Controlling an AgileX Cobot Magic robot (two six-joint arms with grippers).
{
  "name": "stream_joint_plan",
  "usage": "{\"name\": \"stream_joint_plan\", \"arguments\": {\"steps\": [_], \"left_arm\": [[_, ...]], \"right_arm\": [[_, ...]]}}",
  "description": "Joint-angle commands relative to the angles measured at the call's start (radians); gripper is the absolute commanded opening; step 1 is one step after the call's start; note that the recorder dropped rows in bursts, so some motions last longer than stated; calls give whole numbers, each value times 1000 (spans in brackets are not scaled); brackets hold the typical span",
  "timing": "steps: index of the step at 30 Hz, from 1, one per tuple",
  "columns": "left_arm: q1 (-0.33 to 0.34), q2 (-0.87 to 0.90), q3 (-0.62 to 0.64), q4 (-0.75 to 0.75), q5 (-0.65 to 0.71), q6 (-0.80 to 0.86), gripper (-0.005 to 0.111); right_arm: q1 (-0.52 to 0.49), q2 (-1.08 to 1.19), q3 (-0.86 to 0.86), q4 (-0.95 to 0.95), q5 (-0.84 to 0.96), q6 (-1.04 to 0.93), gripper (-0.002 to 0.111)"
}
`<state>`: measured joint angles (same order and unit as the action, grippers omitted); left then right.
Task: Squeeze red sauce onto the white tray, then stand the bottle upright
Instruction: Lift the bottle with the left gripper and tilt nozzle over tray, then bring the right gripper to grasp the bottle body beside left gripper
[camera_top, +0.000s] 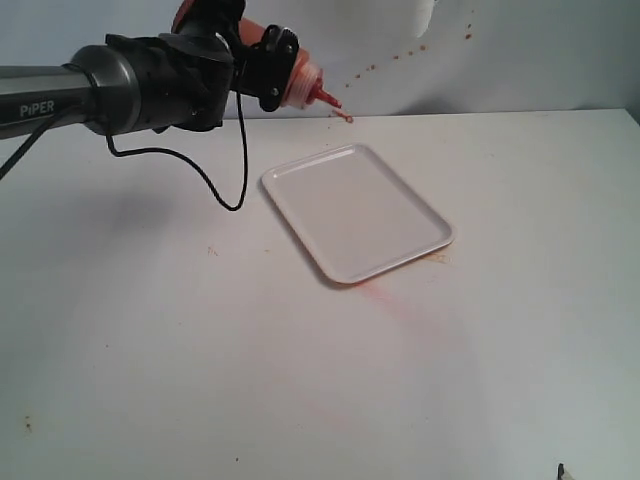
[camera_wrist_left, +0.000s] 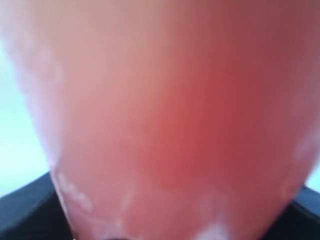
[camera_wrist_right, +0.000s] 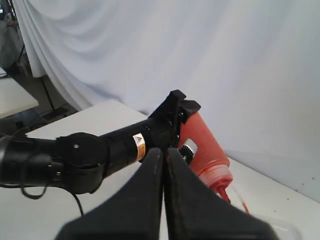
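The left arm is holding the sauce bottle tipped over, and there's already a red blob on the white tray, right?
Not quite. The exterior view shows no red blob on the white tray yet; reddish stains lie on the table beside it. The left gripper does hold the bottle tipped.

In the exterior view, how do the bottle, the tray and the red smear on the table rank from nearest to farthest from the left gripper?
1. Bottle: held in the left gripper.
2. Tray: on the table, lower right of the gripper.
3. Red smear: on the table, past the tray's near corner.
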<state>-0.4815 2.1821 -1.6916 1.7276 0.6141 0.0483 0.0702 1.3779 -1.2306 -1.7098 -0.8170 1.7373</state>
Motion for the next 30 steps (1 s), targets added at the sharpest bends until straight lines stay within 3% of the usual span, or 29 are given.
{"name": "stream_joint_plan", "arguments": {"steps": [1, 6, 9, 12, 13, 14, 18, 22, 30], "left_arm": [[-6, -11, -12, 17, -49, 195, 0], [-6, -11, -12, 17, -137, 382, 0], [-6, -11, -12, 17, -146, 490, 0], [-6, -11, -12, 17, -171, 546, 0], [-6, -11, -27, 17, -202, 553, 0], [-6, -11, -53, 17, -245, 553, 0], [-9, -11, -108, 17, -325, 584, 0], [-18, -9, -110, 17, -339, 744, 0], [-34, -8, -116, 17, -346, 746, 0]], "right_arm": [[-15, 195, -131, -35, -3, 24, 0], [-61, 409, -259, -35, -38, 43, 1], [-95, 520, -334, -35, -87, 43, 17], [-110, 615, -384, -35, -82, -44, 55], [-111, 662, -395, -35, -24, -130, 86], [-103, 690, -395, -35, 30, -150, 106], [-73, 724, -396, -35, 43, -321, 105], [-36, 724, -452, -35, -56, -321, 105], [138, 797, -501, -35, -18, -344, 105]]}}
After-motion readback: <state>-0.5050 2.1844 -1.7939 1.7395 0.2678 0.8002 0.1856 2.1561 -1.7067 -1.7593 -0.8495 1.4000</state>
